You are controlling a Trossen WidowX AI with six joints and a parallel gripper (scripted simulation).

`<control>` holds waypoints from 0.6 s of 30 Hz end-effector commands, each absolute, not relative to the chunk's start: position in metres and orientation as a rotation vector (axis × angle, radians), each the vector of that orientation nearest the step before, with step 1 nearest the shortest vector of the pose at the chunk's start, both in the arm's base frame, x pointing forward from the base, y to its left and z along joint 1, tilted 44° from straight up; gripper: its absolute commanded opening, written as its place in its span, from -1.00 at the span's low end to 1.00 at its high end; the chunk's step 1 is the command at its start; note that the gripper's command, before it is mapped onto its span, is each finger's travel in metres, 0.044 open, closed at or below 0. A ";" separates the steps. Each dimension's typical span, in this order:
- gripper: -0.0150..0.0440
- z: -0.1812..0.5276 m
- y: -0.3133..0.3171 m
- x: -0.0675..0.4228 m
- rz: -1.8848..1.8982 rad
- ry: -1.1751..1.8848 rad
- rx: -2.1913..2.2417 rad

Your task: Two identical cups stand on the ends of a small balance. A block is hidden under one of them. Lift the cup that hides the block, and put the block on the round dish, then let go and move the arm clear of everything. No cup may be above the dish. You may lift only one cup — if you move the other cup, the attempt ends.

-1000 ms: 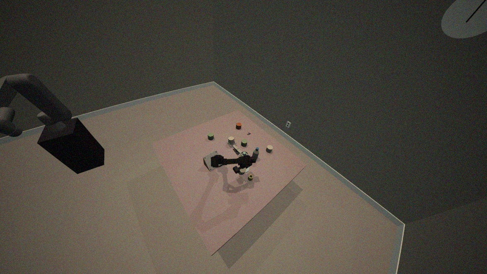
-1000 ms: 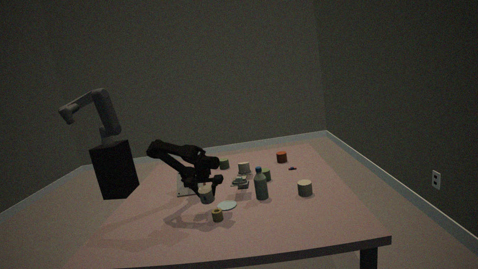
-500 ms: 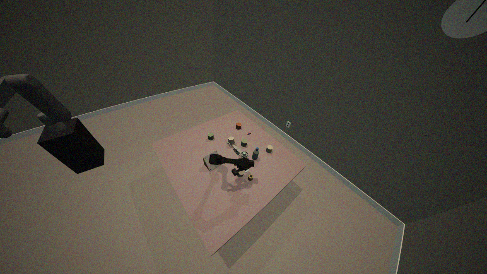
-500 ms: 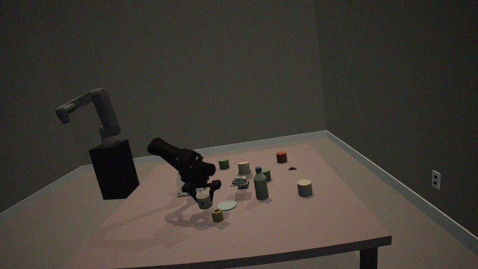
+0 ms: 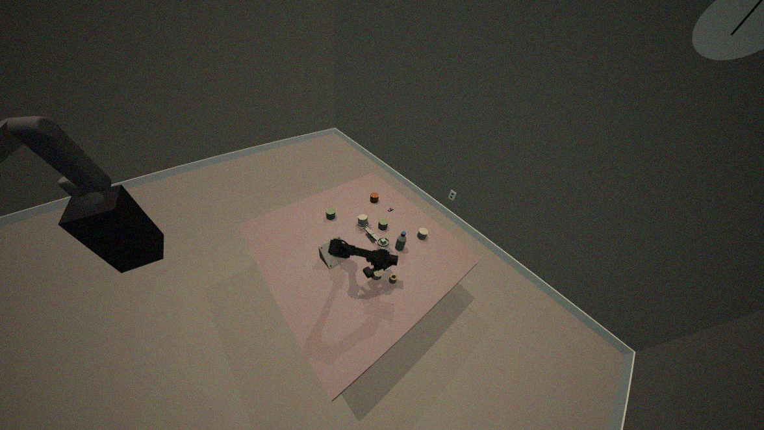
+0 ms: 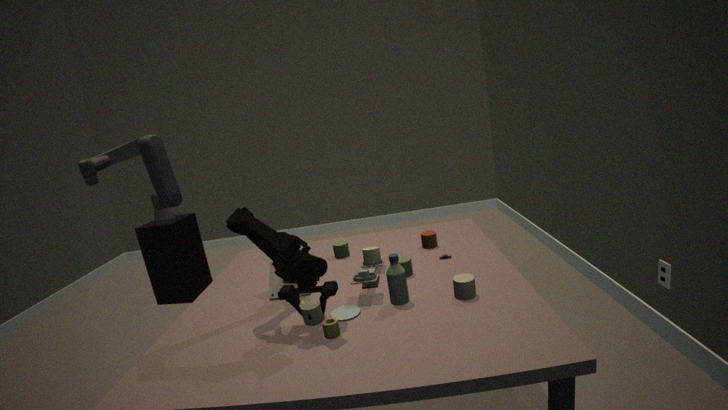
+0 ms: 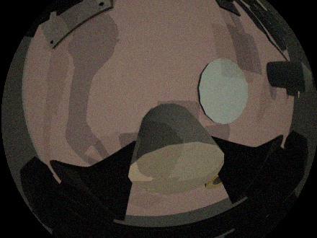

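My gripper (image 6: 308,301) (image 5: 376,273) (image 7: 170,141) is shut on a cream cup (image 6: 311,312) (image 7: 174,145), mouth down, held low at the table just left of the round pale dish (image 6: 345,312) (image 7: 223,91). The cup is beside the dish, not over it. The small balance (image 6: 368,281) (image 5: 372,233) stands behind the dish. The other cup (image 6: 371,254) (image 5: 362,219) stands on its far end. A small greenish block (image 6: 364,275) (image 5: 383,241) sits uncovered on its near end. In the top view the arm hides the dish.
A yellow cylinder (image 6: 330,327) (image 5: 392,277) stands just in front of the held cup. A green bottle (image 6: 397,280) (image 5: 400,241) stands right of the balance. Green (image 6: 340,249), orange (image 6: 428,238) and cream (image 6: 463,286) cylinders stand further back. A dark pedestal (image 6: 173,257) with a grey arm is at the left.
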State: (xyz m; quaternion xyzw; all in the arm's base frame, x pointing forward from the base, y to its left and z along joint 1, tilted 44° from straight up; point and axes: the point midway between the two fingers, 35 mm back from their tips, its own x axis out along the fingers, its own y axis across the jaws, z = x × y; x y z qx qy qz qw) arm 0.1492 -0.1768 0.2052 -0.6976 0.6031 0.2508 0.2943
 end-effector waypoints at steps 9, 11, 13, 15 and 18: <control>-0.22 0.198 -0.183 0.150 0.669 1.606 -1.857; -0.05 0.198 -0.183 0.150 0.669 1.606 -1.857; 0.13 0.198 -0.183 0.150 0.669 1.606 -1.857; 0.31 0.198 -0.183 0.150 0.669 1.606 -1.857; 0.58 0.198 -0.183 0.150 0.669 1.606 -1.857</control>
